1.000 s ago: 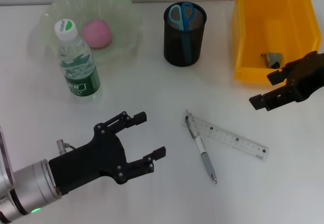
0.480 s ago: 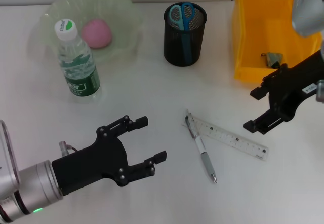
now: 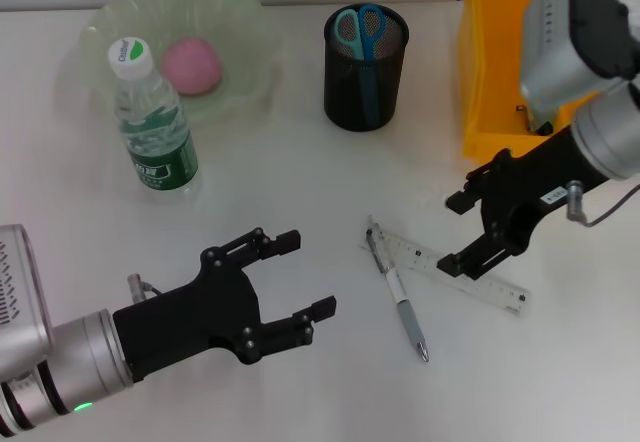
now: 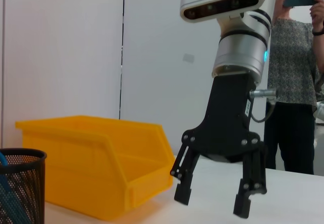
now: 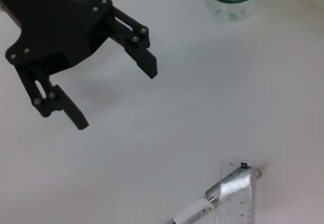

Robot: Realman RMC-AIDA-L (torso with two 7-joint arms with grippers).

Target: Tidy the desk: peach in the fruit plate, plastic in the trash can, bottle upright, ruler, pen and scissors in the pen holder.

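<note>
The clear ruler (image 3: 495, 290) and the pen (image 3: 402, 302) lie crossed on the white desk, also seen in the right wrist view as ruler (image 5: 237, 191) and pen (image 5: 193, 215). My right gripper (image 3: 453, 233) hangs open just over the ruler's middle; it shows open in the left wrist view too (image 4: 212, 203). My left gripper (image 3: 308, 272) is open and empty left of the pen, and appears again in the right wrist view (image 5: 115, 96). Blue scissors (image 3: 360, 27) stand in the black mesh pen holder (image 3: 365, 82). The pink peach (image 3: 190, 65) sits in the green plate (image 3: 245, 22). The bottle (image 3: 150, 122) stands upright. My right arm mostly covers the plastic.
The yellow bin (image 3: 495, 82) stands at the back right, and in the left wrist view the bin (image 4: 101, 158) is behind the pen holder (image 4: 20, 183). A person (image 4: 296, 82) stands beyond the desk. Bare desk lies along the front edge.
My right gripper has swung from the bin's front leftward and down to the ruler. The left gripper has crept slightly toward the pen and stays open.
</note>
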